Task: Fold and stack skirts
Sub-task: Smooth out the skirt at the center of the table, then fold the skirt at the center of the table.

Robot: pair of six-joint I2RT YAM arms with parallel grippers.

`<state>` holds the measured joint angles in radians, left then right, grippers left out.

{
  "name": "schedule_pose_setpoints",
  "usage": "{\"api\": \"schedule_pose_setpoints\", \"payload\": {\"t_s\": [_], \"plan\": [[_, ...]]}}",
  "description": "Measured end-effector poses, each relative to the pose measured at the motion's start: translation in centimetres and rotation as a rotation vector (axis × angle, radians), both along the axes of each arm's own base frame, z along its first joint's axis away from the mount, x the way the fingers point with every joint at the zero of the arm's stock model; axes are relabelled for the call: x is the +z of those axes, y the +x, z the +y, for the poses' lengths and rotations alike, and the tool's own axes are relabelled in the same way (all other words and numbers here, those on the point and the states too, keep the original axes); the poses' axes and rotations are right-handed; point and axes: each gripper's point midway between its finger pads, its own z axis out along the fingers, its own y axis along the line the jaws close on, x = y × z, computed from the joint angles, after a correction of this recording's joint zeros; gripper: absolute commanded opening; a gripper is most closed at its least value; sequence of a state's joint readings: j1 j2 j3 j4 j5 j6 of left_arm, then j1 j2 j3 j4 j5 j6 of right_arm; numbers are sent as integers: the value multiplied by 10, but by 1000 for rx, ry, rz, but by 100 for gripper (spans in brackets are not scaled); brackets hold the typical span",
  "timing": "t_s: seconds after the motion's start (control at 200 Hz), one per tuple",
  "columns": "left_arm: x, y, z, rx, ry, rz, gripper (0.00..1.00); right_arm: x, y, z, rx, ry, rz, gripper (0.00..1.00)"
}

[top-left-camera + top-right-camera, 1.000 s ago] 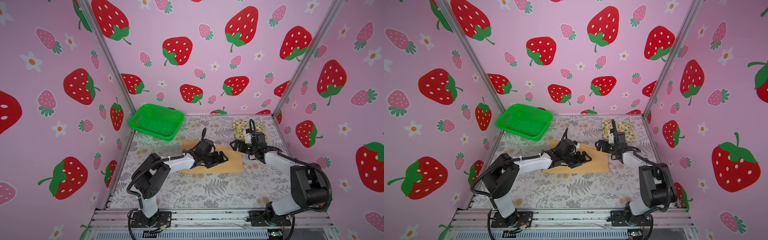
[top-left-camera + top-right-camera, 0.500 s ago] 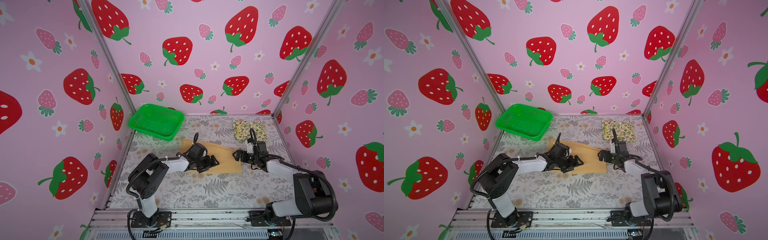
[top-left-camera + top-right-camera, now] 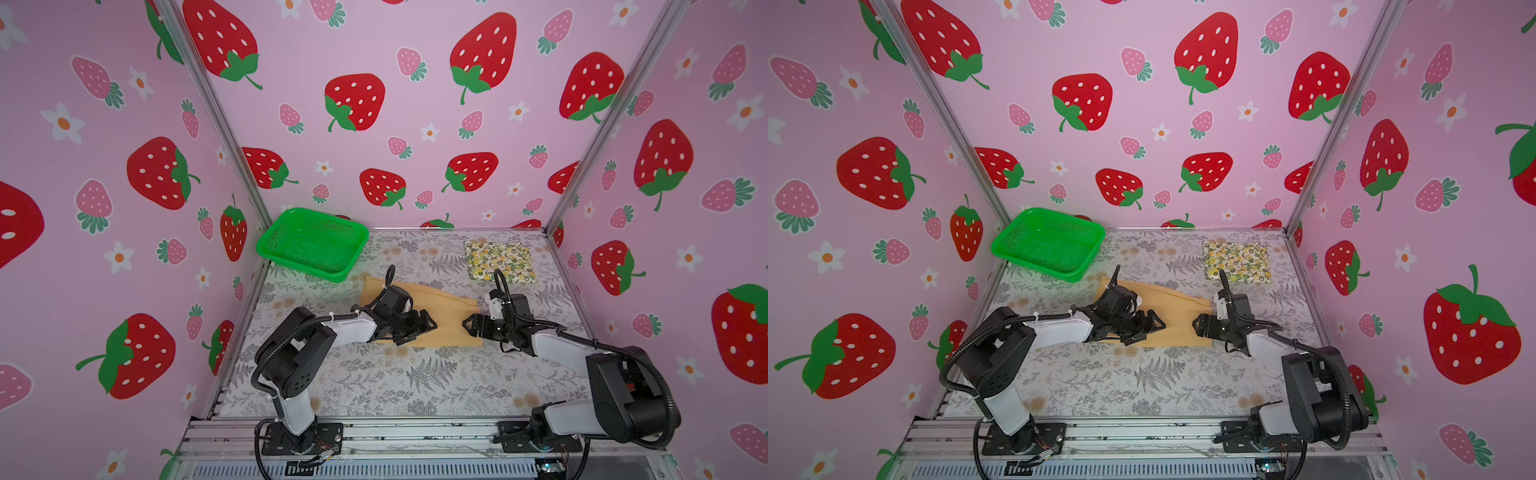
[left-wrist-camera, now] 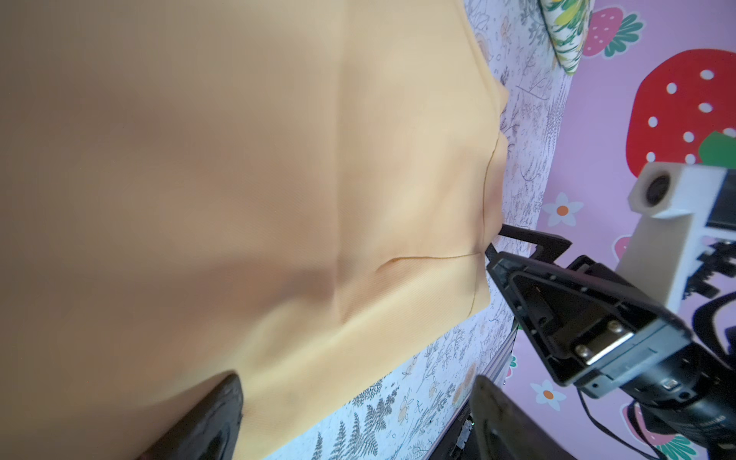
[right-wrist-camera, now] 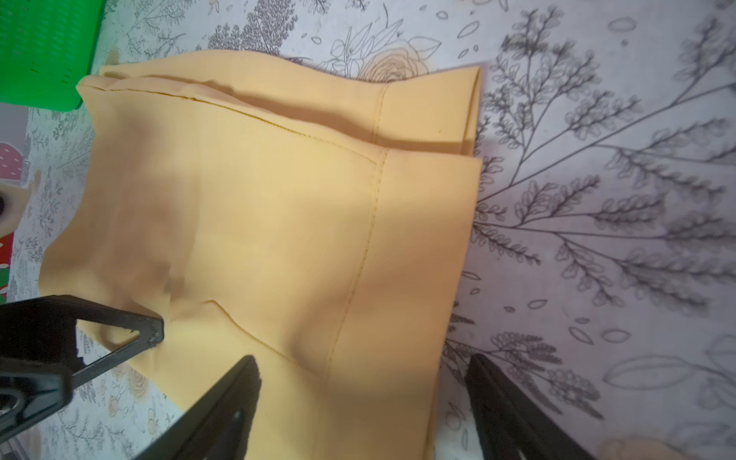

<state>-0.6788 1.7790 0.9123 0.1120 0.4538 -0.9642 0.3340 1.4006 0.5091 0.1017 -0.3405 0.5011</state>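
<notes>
In both top views the tan skirt (image 3: 440,320) lies part-folded at frame centre, between my arms. The left gripper (image 3: 426,326) and right gripper (image 3: 468,324) stand open over its middle and at its right end, straddling cloth, I judge to pinch it for another fold. The lemon skirt (image 3: 500,262) lies folded, upper right of centre, likely as the stack's base.

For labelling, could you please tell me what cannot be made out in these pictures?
In both top views the left gripper hides part of the mustard skirt.
Left wrist view: near cloth blurred; lemon skirt cut off by the edge.
Right wrist view: green basket cut off likewise.
</notes>
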Motion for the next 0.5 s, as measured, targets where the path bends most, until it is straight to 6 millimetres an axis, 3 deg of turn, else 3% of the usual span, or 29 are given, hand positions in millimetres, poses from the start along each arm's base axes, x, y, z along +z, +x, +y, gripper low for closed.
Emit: {"api": "schedule_pose_setpoints", "payload": {"t_s": [0.285,0.375,0.5], "plan": [[0,0,0,-2,1,0,91,-2,13,12,9,19,-50,74],[0,0,-1,-4,1,2,91,-3,16,12,-2,23,-54,65],[0,1,-2,-5,1,2,90,-7,15,10,-19,21,-52,44]]}}
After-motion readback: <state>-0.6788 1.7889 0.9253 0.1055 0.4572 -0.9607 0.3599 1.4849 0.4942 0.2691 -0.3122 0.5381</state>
